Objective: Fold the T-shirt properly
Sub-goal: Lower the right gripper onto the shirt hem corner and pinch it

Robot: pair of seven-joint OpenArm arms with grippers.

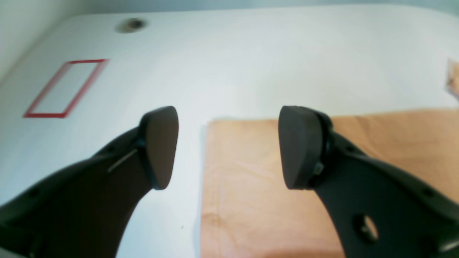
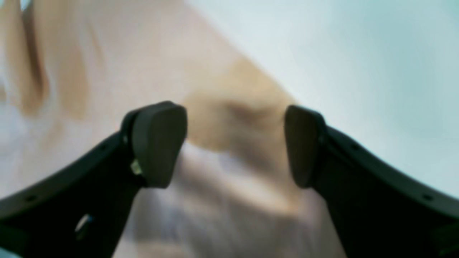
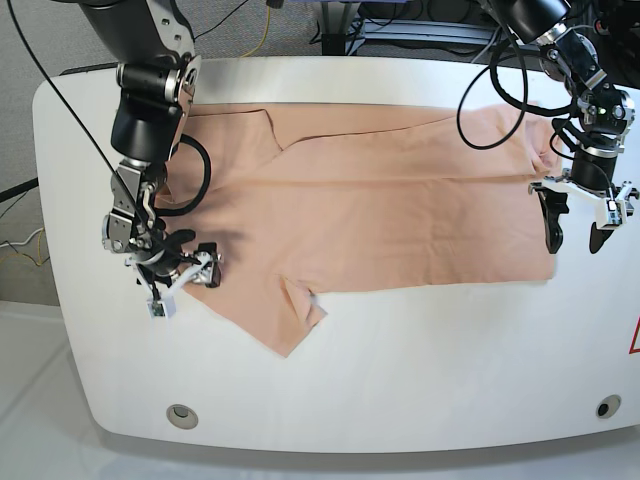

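The peach T-shirt (image 3: 380, 210) lies spread and wrinkled across the white table (image 3: 420, 370), with one sleeve (image 3: 290, 320) pointing to the front edge. My left gripper (image 3: 575, 232) hangs open at the shirt's right edge. In the left wrist view its fingers (image 1: 159, 147) straddle the shirt's corner (image 1: 251, 186), and nothing is between them. My right gripper (image 3: 185, 278) sits at the shirt's left edge. The right wrist view shows this gripper (image 2: 235, 143) open just above blurred folds of the fabric (image 2: 229, 118), gripping nothing.
A red tape rectangle (image 1: 64, 87) marks the table beyond the left gripper, with a round hole (image 1: 131, 25) further off. One more hole sits near the front edge. Cables (image 3: 490, 90) loop over the back right.
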